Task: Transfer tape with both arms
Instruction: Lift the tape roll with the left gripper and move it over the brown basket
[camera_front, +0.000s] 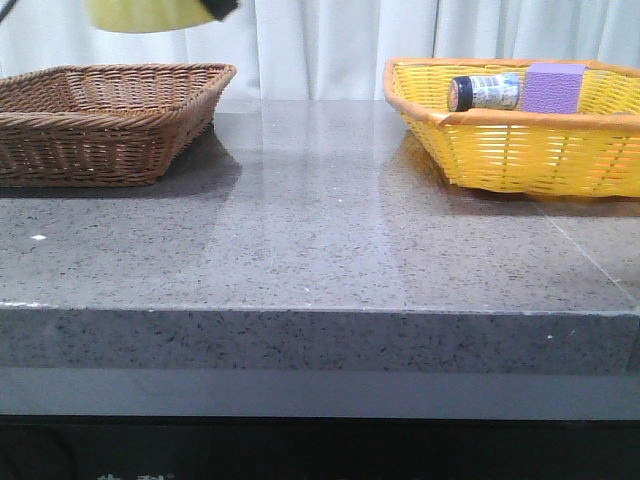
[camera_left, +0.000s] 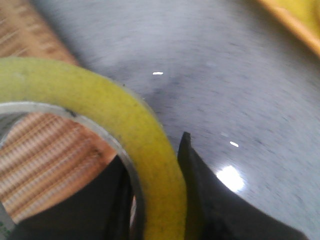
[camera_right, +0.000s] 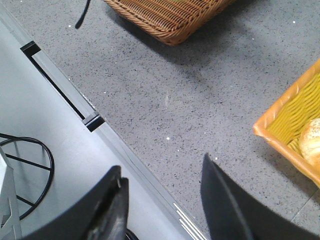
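Gripped tape (camera_left: 125, 130) in left gripper (camera_left: 165, 200), one finger inside the core, one outside against the yellow rim; held high above brown basket (camera_front: 110, 120). Right gripper (camera_right: 165, 205) spread open, nothing held, hovering over table edge (camera_right: 150, 125).

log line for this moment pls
left hand: shut on tape, lifted over brown basket | right hand: open, empty
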